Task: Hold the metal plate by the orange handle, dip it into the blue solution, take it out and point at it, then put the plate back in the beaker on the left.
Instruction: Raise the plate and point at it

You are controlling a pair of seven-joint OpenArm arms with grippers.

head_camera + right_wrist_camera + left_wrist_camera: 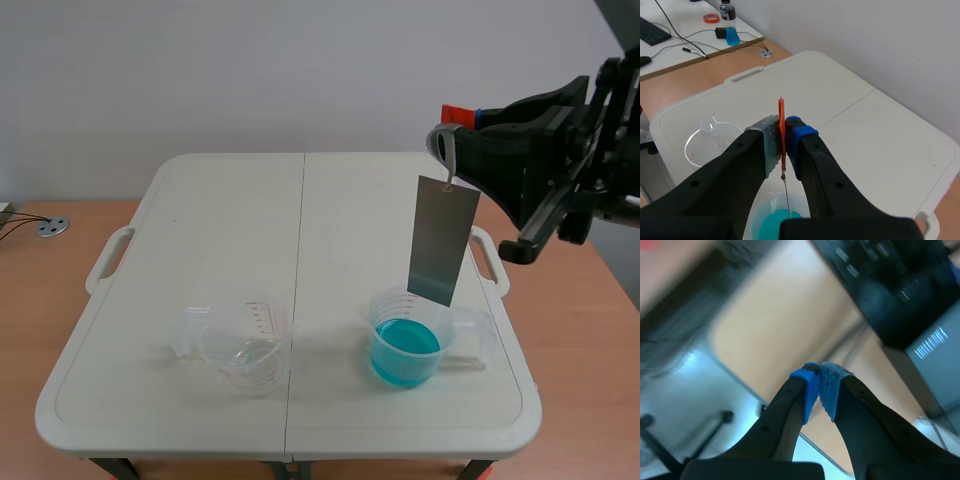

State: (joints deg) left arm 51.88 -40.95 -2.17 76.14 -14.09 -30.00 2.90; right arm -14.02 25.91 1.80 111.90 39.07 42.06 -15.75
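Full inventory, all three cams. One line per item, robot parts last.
table: 1, off-white, centre of the scene.
clear beaker: 1, transparent with red marks, empty, table's near left.
blue-solution beaker: 1, clear with blue liquid, table's near right.
metal plate: 1, grey, hanging over the blue-solution beaker.
orange handle: 1, orange, above the plate.
grey disc: 1, wooden surface left of the table.
bottle: 1, clear with blue liquid, far desk.
tape roll: 1, red, beside the bottle.
keyboard: 1, black, far desk.
left gripper: black, fingers shut on nothing, away from the table.
right gripper: black, fingers shut on the orange handle.
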